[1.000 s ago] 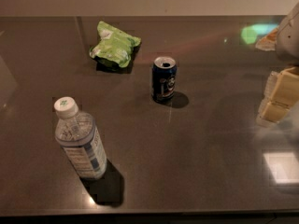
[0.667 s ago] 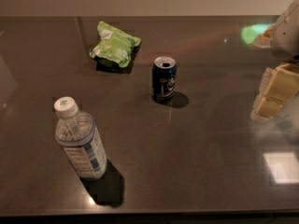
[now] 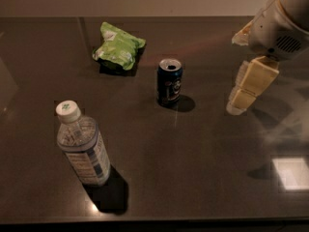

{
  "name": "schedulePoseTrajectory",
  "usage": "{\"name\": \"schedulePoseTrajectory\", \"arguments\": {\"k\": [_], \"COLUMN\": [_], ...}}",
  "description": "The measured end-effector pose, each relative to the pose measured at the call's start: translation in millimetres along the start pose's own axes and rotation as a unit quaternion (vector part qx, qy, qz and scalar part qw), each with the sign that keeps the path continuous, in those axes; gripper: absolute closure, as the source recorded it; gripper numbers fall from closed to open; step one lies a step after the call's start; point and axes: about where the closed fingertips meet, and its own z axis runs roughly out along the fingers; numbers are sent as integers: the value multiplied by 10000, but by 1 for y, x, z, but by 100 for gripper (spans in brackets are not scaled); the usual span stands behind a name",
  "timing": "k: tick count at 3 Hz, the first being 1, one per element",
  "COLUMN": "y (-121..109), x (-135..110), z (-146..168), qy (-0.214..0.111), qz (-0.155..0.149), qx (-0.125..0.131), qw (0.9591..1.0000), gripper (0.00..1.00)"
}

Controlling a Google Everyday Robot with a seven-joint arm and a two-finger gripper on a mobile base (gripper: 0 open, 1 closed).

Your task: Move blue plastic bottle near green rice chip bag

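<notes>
The blue plastic bottle (image 3: 83, 147) stands upright at the front left of the dark table, clear with a white cap and a white-and-blue label. The green rice chip bag (image 3: 118, 46) lies at the back left, far from the bottle. My gripper (image 3: 237, 105) hangs over the right side of the table, pointing down, well to the right of the bottle and the bag. It holds nothing that I can see.
A dark blue drink can (image 3: 169, 81) stands upright in the middle of the table (image 3: 193, 178), between the gripper and the bag. A bright reflection patch (image 3: 291, 173) lies at the front right. The table's front edge runs along the bottom.
The gripper has moved left, further over the table, towards the can. The bottle, can and bag have not moved.
</notes>
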Motion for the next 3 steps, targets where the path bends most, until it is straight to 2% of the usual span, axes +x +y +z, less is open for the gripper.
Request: {"name": "schedulePoseTrajectory", "arguments": {"k": [1,2,3], "y": [6,22,44], "x": [-26,-62,-94], "z": [11,17,27], "qy": [-547,-1248,-1744], "qz": [10,-55,-275], "qx": [-162,-292,-485], "qw": [9984,9917,9831], "gripper": [0,0,0]}}
